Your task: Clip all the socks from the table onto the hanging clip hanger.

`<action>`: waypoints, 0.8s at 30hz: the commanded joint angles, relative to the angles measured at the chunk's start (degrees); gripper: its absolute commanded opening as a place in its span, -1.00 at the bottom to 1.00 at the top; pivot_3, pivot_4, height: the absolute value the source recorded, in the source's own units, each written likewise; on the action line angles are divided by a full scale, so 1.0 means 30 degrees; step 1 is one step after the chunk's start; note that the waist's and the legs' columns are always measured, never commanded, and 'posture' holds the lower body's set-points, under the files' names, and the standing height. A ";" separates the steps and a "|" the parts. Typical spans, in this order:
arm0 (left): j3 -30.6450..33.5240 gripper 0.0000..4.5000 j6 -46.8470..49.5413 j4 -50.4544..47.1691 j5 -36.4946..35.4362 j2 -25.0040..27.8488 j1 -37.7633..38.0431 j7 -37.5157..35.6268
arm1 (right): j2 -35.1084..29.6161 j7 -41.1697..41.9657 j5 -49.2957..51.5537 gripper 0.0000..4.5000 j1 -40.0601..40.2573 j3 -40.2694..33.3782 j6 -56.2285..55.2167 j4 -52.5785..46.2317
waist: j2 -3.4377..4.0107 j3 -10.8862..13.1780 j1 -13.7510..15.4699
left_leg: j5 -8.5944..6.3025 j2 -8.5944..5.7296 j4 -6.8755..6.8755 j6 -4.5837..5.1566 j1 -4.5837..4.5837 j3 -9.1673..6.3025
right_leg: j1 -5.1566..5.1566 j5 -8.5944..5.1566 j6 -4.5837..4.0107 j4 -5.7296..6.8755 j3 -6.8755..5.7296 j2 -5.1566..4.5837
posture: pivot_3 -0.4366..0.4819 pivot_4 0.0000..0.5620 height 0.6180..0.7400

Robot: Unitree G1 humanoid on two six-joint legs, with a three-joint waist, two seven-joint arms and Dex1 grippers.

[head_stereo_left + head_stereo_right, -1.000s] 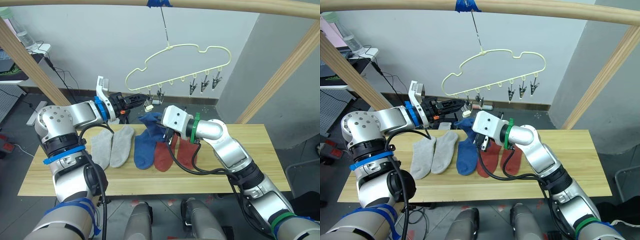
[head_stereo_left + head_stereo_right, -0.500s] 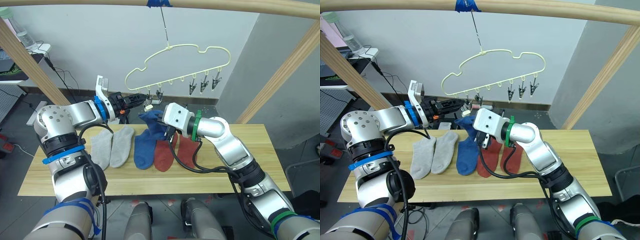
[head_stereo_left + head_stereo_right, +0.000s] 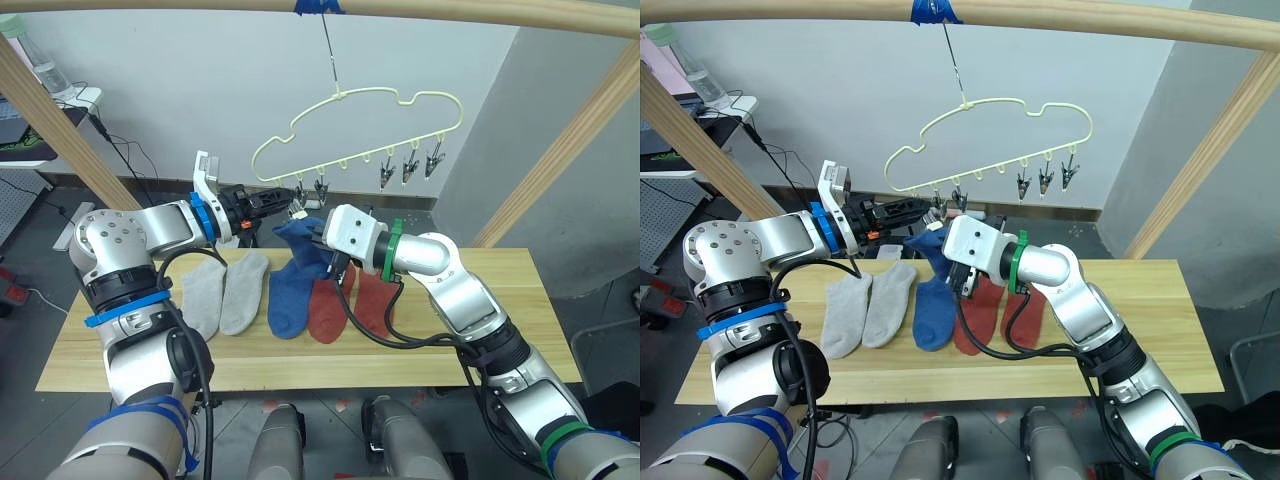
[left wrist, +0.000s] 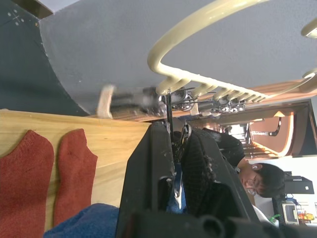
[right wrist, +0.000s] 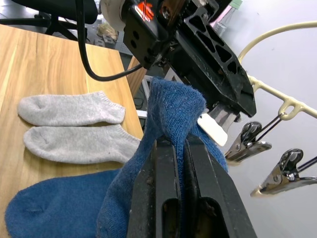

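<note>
The pale-yellow clip hanger [image 3: 352, 108] hangs from the wooden rail. My left gripper [image 3: 285, 197] is shut on one of its leftmost metal clips [image 4: 173, 141]. My right gripper [image 5: 181, 148] is shut on a blue sock [image 3: 300, 245], holding its cuff up right beside that clip. On the table [image 3: 560, 300] lie two grey socks [image 3: 222, 290], one blue sock [image 3: 285, 302] and two rust-red socks [image 3: 345, 308]. Three free clips [image 3: 408, 170] hang at the hanger's right end.
The thick wooden rail [image 3: 480, 15] crosses overhead, and slanted wooden posts [image 3: 565, 145] stand at both sides. A cable runs under my right forearm over the red socks. A person [image 4: 257, 178] sits beyond the table in the left wrist view.
My right gripper has raised the blue sock slightly, up and closer to the clip in my left gripper. The left arm has stayed almost still.
</note>
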 commanded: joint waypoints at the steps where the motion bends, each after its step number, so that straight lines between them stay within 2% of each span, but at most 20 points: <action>1: 0.0235 -0.90 -0.0035 -0.0166 -0.0517 0.0130 -0.0404 -0.0255 | 0.0081 -0.0288 -0.0124 -0.98 -0.0259 -0.0359 -0.0640 -0.0169 | 0.0000 0.0000 0.0001 | 0.0000 0.0000 -0.0001 0.0000 0.0000 0.0000 | 0.0000 0.0000 0.0000 0.0000 0.0001 0.0000 | -0.08 -0.22 1.00; 18: -0.0431 -0.90 -0.0602 -0.1121 -0.0540 0.0277 0.0176 -0.0931 | 0.0711 -0.0671 -0.0165 -0.98 -0.0546 -0.0409 -0.0937 0.0112 | 0.0000 0.0000 0.0006 | 0.0002 0.0002 0.0001 -0.0003 0.0000 -0.0002 | 0.0000 0.0015 -0.0026 0.0005 -0.0001 0.0000 | -0.06 -0.22 1.00; 20: -0.0759 -0.58 -0.1245 -0.1521 -0.0441 0.0363 0.0480 -0.1334 | 0.0708 -0.0671 -0.0184 -1.00 -0.0515 -0.0382 -0.0945 0.0099 | 0.0000 0.0000 0.0005 | 0.0002 0.0002 0.0001 -0.0005 0.0000 -0.0002 | 0.0000 0.0026 -0.0043 0.0005 0.0000 0.0000 | -0.07 -0.22 1.00; 21: -0.0424 -0.49 -0.1120 -0.1402 -0.0736 0.0289 0.0415 -0.1377 | 0.0731 -0.0679 -0.0166 -1.00 -0.0512 -0.0390 -0.0927 0.0127 | 0.0000 0.0000 0.0005 | 0.0003 0.0003 0.0000 -0.0006 0.0000 -0.0002 | -0.0001 0.0035 -0.0059 0.0005 0.0002 -0.0001 | -0.07 -0.22 1.00; 24: -0.0106 -0.06 -0.0771 -0.1350 -0.1266 0.0258 0.0298 -0.1521 | 0.0865 -0.0746 -0.0179 -1.00 -0.0541 -0.0335 -0.0897 0.0413 | -0.0001 0.0000 0.0004 | 0.0005 0.0002 0.0001 -0.0008 0.0000 -0.0005 | 0.0000 0.0041 -0.0068 0.0007 -0.0004 0.0000 | -0.06 -0.22 1.00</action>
